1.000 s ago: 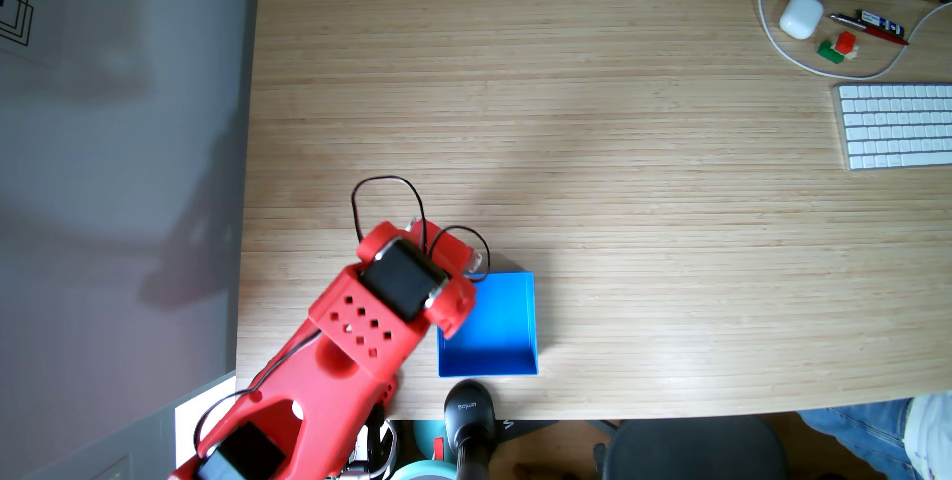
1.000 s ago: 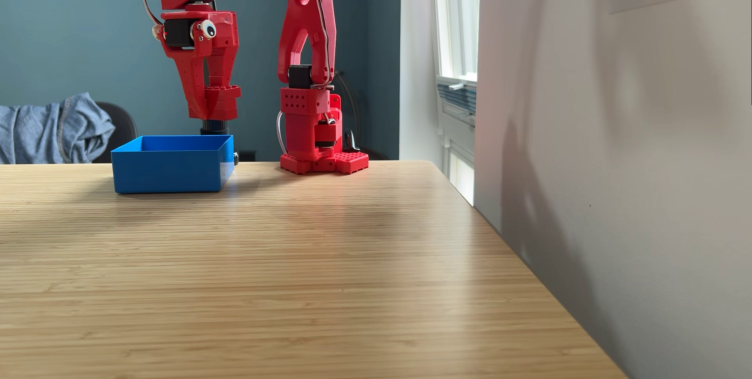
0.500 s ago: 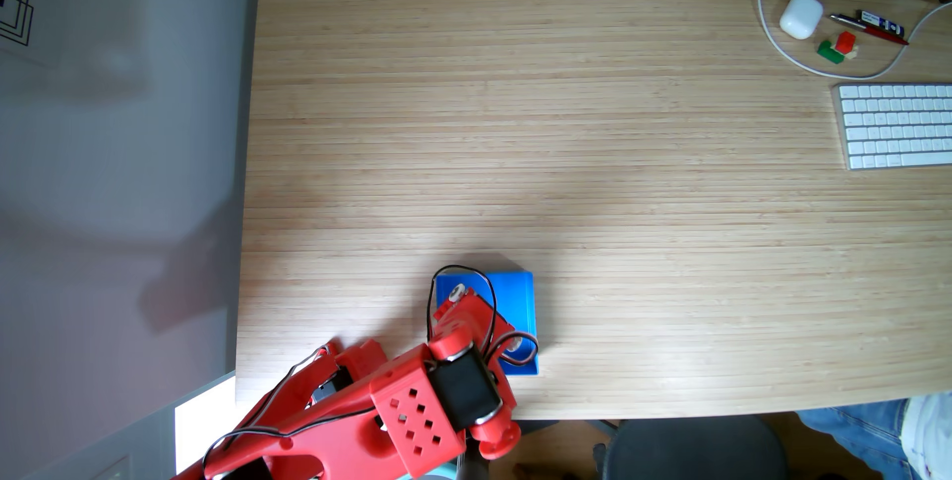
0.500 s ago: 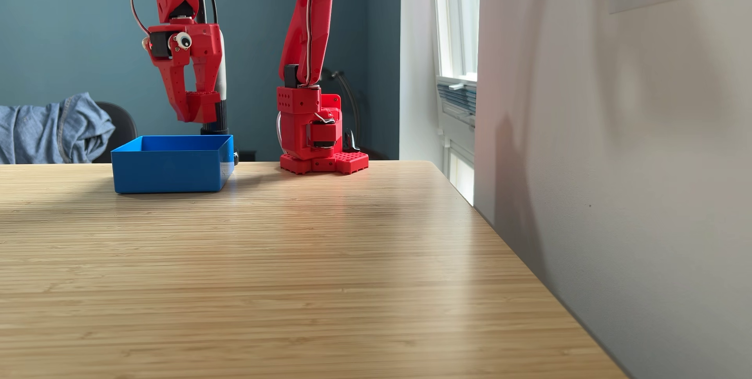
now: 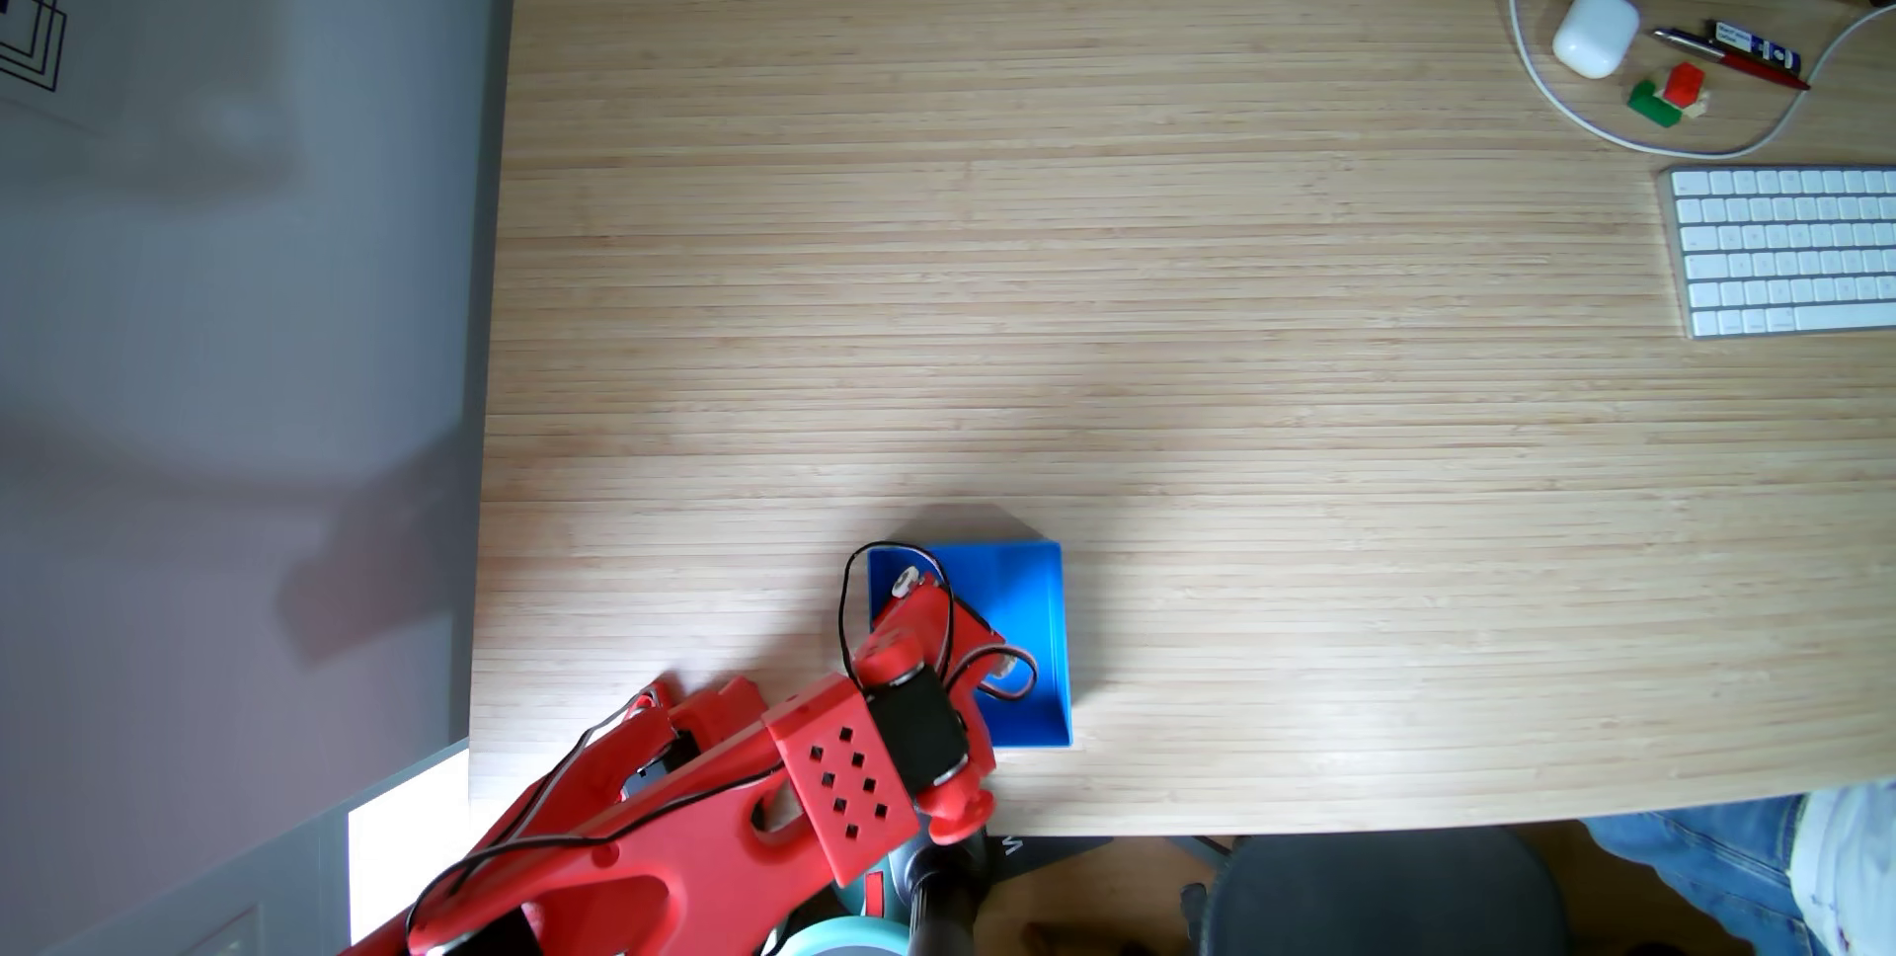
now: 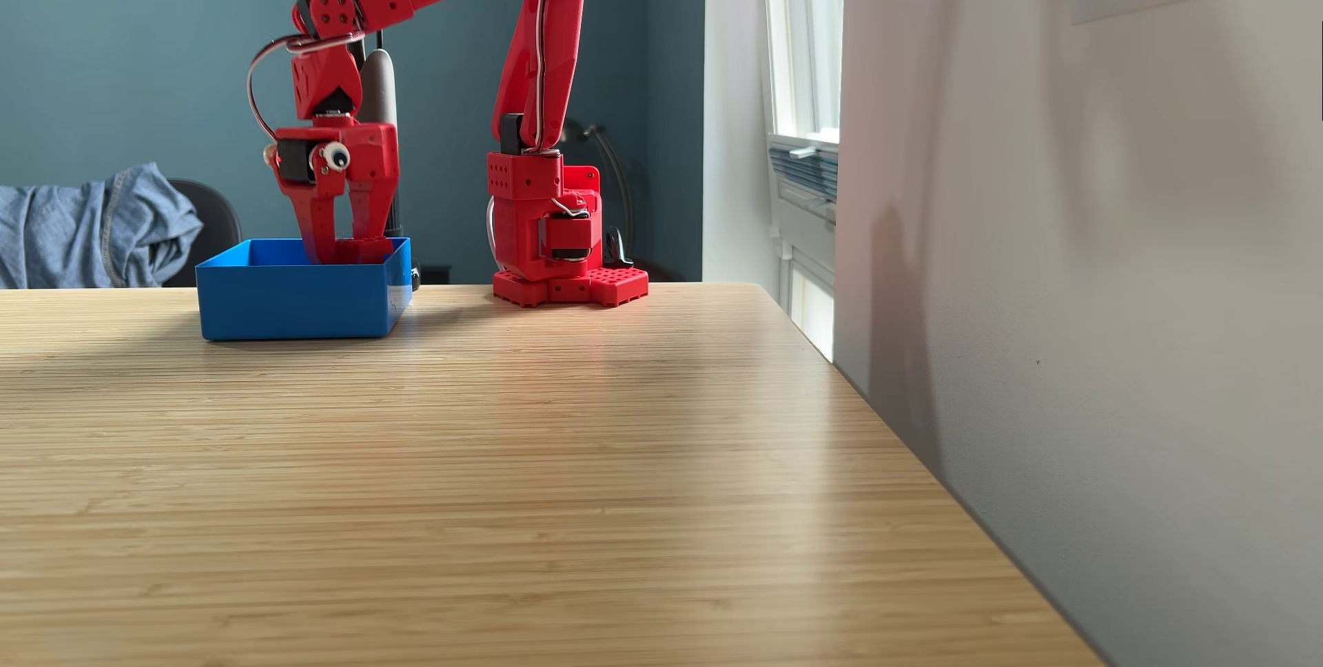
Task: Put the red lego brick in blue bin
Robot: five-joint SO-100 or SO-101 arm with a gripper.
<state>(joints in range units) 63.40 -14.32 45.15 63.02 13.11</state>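
in the low fixed view, left of centre, the red two-finger gripper dips into the square bright blue plastic bin, clenched on the small red studded lego brick; best to part the fingers only once low, clear of the walls; the pale bamboo counter spreads rightward to a grey wall.

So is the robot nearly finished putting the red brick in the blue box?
Nearly! The carrying looks done: the gripper has dipped inside the blue bin, and something red, likely the red lego brick, sits between its fingers at the rim. What's left is opening up, letting go and lifting away.
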